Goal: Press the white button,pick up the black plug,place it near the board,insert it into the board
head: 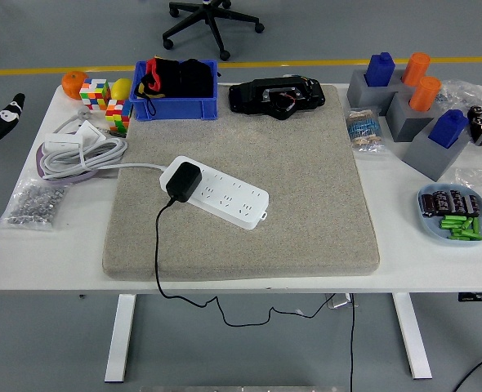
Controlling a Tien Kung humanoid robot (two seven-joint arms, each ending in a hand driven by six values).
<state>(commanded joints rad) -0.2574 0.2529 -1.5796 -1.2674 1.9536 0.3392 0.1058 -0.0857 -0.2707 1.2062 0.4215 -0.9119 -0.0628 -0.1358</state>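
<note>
White table, tan felt mat point(290, 188) in the middle.
My left hand point(0, 121), upper left, grip unclear; I should aim for the long white power strip's point(216, 193) button beside the black plug point(182, 181).

No readable text, labels, brands or numbers anywhere

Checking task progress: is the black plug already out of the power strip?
No. The black plug sits plugged into the left end of the white power strip on the beige mat.
</note>
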